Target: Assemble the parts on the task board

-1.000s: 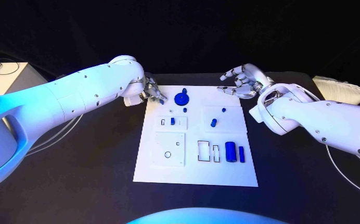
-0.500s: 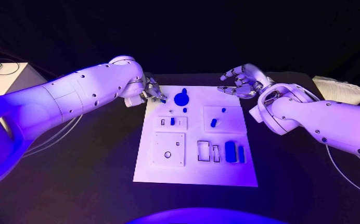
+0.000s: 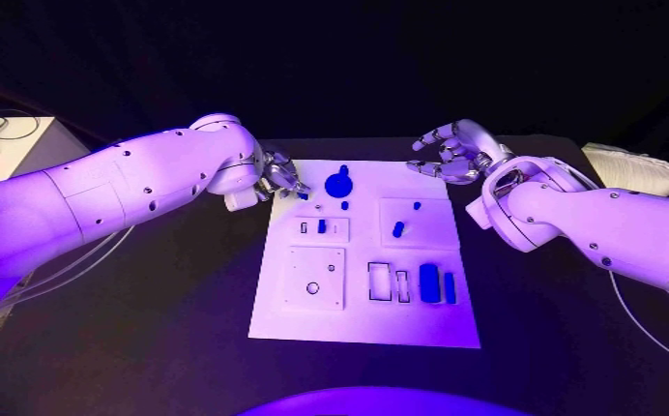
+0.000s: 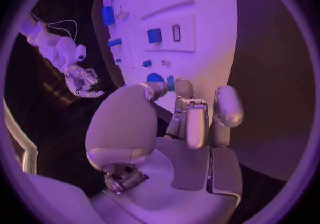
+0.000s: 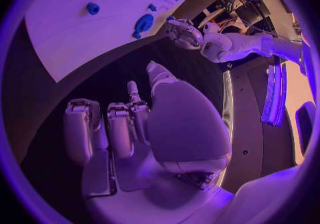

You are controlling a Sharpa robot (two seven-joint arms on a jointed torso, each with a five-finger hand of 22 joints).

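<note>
Black table (image 3: 167, 339), pale box (image 3: 25, 140) at its far-left edge

White task board (image 3: 365, 314) on black bench (image 3: 167, 339), blue parts (image 3: 339, 184) on it; left hand (image 3: 279, 180) at its far-left corner, right hand (image 3: 449, 157) beyond its far-right corner.

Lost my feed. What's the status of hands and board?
Left hand at the board's far left corner, pinching a small blue part. Right hand open, off the far right corner. Nothing blocking.
</note>
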